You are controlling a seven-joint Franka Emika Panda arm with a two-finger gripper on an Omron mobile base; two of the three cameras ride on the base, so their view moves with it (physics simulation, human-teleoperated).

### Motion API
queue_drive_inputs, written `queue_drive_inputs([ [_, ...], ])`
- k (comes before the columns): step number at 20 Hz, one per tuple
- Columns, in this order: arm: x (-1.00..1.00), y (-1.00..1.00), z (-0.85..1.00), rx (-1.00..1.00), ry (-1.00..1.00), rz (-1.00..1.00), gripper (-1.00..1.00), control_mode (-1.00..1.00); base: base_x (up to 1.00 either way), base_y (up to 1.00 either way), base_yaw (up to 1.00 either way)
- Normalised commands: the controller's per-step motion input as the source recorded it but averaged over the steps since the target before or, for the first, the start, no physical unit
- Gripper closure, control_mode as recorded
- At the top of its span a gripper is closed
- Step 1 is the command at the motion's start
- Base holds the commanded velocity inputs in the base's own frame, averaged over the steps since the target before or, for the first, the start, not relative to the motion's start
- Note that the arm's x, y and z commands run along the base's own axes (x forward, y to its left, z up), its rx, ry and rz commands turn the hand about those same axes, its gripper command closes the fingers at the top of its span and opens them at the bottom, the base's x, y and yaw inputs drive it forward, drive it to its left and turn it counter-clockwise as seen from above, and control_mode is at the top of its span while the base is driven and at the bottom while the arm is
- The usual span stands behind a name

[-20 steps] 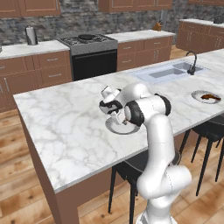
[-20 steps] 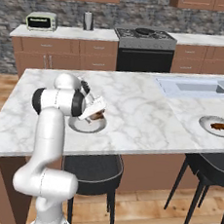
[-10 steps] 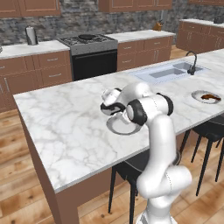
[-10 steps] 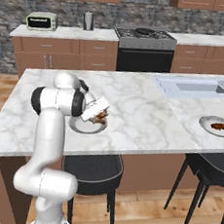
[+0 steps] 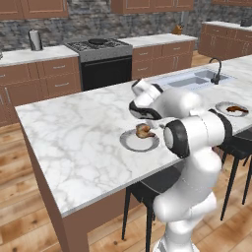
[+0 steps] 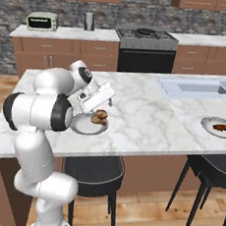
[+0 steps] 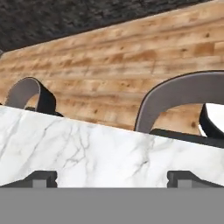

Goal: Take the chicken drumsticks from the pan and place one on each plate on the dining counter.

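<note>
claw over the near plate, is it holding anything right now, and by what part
Nothing is held. The claw is open, with only bare marble between its fingertips in the hand view. A drumstick lies on the near plate, apart from the claw.

Soft, even light fills the room, with no harsh glare anywhere. The long white grey-veined marble worktop [image 5: 83, 138] looks bright and matte. Faint shadows sit under its edge, around the black round stools [image 6: 93, 169]. Farther behind it, the dark stone wall [image 6: 145, 9] looks dim. Everything appears slightly coarse and pixelated, with no edge distortion.
</note>
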Motion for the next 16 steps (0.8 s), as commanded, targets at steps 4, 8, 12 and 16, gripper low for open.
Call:
queue_drive_inputs([
  [4,-1.0,-0.71,0.53,0.47,-0.77,0.0,-1.0,-1.0,0.0,0.0,0.0],
  [8,-1.0,-0.63,0.46,0.5,-0.69,0.0,-1.0,-1.0,0.0,0.0,0.0],
  [12,-1.0,-0.45,0.49,0.5,-0.55,0.0,-1.0,-1.0,0.0,0.0,0.0],
  [16,-1.0,-0.28,0.21,0.43,-0.37,0.0,-1.0,-1.0,0.0,0.0,0.0],
])
